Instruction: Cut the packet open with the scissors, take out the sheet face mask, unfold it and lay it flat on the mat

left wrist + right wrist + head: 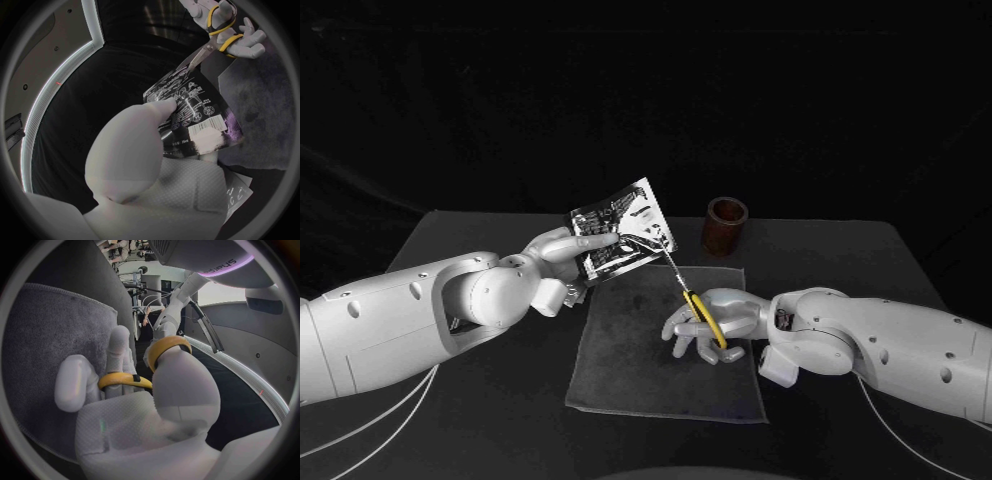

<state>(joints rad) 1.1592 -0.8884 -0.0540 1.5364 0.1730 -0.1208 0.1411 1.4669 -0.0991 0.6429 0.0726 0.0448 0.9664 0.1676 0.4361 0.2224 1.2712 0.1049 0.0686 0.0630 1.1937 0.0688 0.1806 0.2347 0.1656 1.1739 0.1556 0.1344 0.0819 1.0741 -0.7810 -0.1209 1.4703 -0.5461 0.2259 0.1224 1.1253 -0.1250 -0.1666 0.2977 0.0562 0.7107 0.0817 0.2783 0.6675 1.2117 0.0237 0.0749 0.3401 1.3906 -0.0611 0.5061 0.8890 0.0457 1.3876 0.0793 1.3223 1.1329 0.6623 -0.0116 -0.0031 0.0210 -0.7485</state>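
Yellow scissors (692, 300) at packet (625, 235) edge

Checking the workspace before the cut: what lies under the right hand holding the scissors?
The grey mat lies under the right hand and scissors; whatever sits directly beneath the hand is hidden.

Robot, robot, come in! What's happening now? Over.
Left hand holds packet up. Right hand holds scissors, blades at packet's edge. Brown cup behind mat, not blocking.

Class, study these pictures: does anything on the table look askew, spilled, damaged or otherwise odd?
Nothing stands out. The left robot hand holds the packet tilted above the mat, the right robot hand holds the scissors at its edge, and the brown cup stands upright behind.
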